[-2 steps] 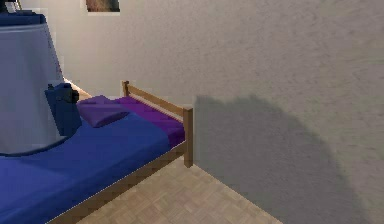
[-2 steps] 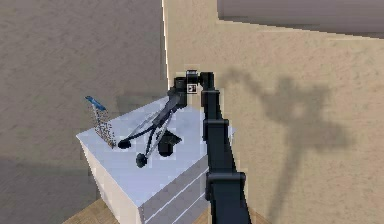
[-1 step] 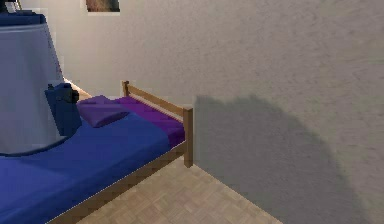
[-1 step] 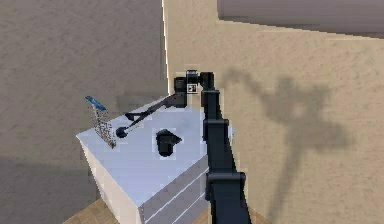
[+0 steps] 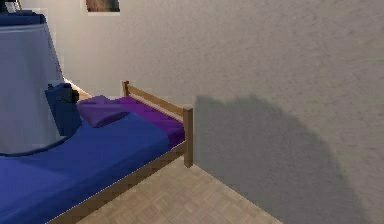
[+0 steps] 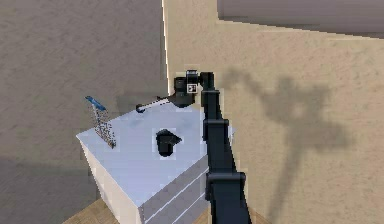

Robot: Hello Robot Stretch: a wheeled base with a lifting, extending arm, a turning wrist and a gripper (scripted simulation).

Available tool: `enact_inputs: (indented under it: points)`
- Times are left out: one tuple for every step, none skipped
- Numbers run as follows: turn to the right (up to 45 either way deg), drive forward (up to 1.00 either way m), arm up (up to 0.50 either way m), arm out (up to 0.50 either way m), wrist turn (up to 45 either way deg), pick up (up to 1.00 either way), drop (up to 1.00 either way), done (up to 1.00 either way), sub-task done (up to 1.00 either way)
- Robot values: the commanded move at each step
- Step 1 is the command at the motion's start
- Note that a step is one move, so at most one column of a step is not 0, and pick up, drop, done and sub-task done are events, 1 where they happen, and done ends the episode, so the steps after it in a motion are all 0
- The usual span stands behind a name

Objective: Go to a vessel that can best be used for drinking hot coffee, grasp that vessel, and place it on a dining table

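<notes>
Just a small dark blob (image 6: 167,141).

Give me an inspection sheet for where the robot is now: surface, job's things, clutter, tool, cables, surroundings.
Surface: white cabinet with drawers; most of its top is bare.
Job's things: a dark mug, as it seems, stands on the cabinet top, apart from the arm.
Clutter: a wire rack with a blue top edge stands near the cabinet's left corner.
Tool: the tool is seen at the cabinet top's far edge, farther out than the mug; whether it touches anything cannot be told.
Cables: nothing seen.
Surroundings: beige wall behind the cabinet; ahead, a wooden bed with a blue cover and a purple pillow, and a picture on the wall.
</notes>
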Motion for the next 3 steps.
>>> enact_inputs:
  points:
    - [0.0,0.00,0.00,0.00,24.0,0.00,0.00,0.00,0.00]
    - [0.0,0.00,-0.30,0.00,0.0,0.00,0.00,0.00,0.00]
    - [0.0,0.00,0.00,0.00,0.0,1.00,0.00,0.00,0.00]
